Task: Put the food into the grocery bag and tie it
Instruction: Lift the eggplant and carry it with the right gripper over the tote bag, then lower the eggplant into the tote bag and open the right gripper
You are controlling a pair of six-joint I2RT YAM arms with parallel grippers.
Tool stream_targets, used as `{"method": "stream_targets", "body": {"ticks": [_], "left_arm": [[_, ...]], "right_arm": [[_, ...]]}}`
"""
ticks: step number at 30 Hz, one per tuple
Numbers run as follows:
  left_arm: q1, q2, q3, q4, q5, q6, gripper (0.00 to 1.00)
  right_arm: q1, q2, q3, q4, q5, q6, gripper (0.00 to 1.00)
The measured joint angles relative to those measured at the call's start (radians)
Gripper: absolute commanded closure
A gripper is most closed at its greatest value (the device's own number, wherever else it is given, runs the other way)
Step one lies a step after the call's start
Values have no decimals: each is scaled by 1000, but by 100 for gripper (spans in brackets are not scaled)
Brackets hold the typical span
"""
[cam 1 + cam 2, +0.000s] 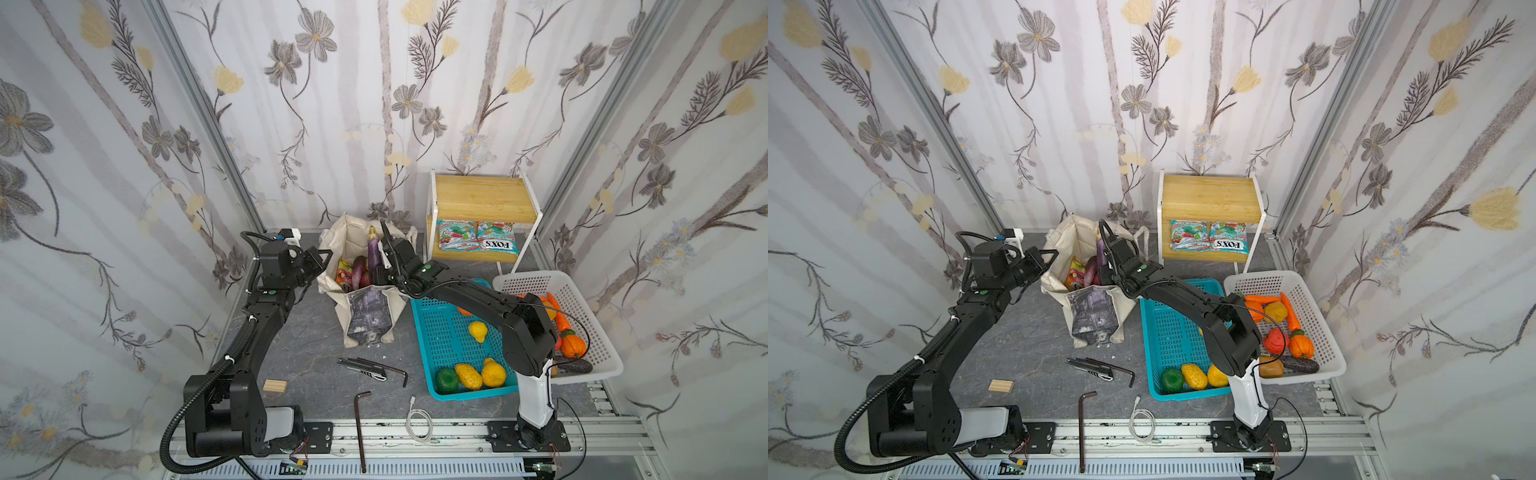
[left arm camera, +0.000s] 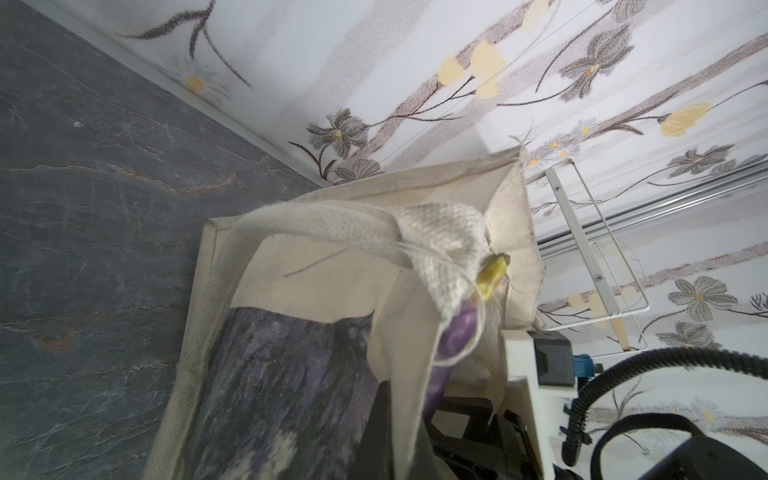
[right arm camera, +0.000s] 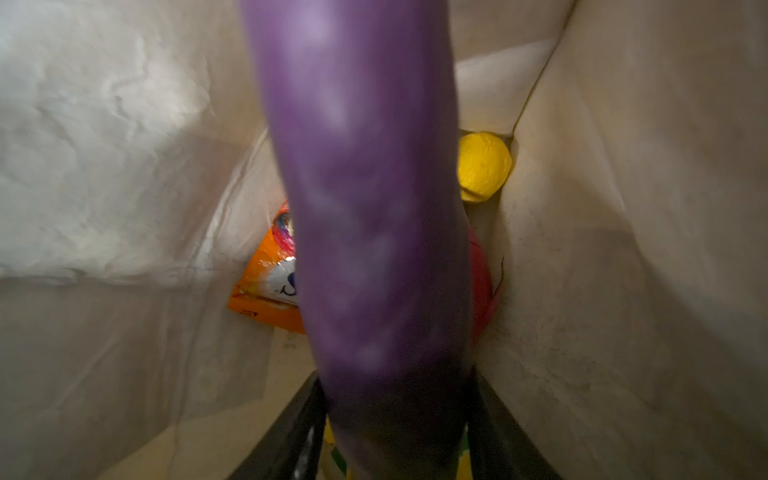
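Note:
The cream grocery bag [image 1: 368, 320] [image 1: 1092, 318] stands open at the back of the table. My left gripper [image 1: 322, 259] [image 1: 1047, 259] is shut on the cloth of its left rim; in the left wrist view that fold [image 2: 399, 415] runs into the jaws under a handle [image 2: 332, 232]. My right gripper [image 1: 377, 276] [image 3: 395, 374] reaches into the bag. A purple eggplant [image 1: 374, 253] [image 1: 1101, 251] [image 3: 365, 208] stands between its fingers, stem [image 2: 492, 276] poking out. Whether they press it does not show. An orange packet [image 3: 266, 286] and a lemon [image 3: 484, 166] lie deeper inside.
A turquoise basket [image 1: 440, 332] right of the bag holds lemons [image 1: 468, 376] and a green fruit [image 1: 446, 379]. A white basket [image 1: 590, 332] of toy produce sits beside it. Behind stands a wooden shelf [image 1: 482, 195] with candy packets [image 1: 478, 241]. A box cutter [image 1: 361, 368], hex keys [image 1: 360, 428], wood block [image 1: 275, 385] and cable [image 1: 419, 424] lie in front.

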Motion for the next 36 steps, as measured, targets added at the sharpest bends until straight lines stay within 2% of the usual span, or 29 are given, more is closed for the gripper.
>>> {"method": "stream_targets", "body": {"ticks": [2,4,6,8,9,17,28,36], "left_arm": [[0,0,0,0,0,0,100],[0,0,0,0,0,-2,100],[0,0,0,0,0,-3,100],[0,0,-1,2,1,-4,100],[0,0,-2,2,1,-4,100],[1,-1,-2,6,0,-6,100],[2,-1,-5,13,-3,-8,100],[2,-3,-9,14,-19,-5,100]], "right_arm": [[0,13,0,-11,0,3,40],[-1,14,0,-18,-3,3,25],[-1,14,1,-19,-6,3,18],[-1,12,2,-26,-18,3,4],[-1,9,3,-30,-18,3,1],[-1,-67,43,-98,-10,5,0],[0,-328,32,-137,223,39,0],[-42,-462,-78,-136,330,51,0]]}}
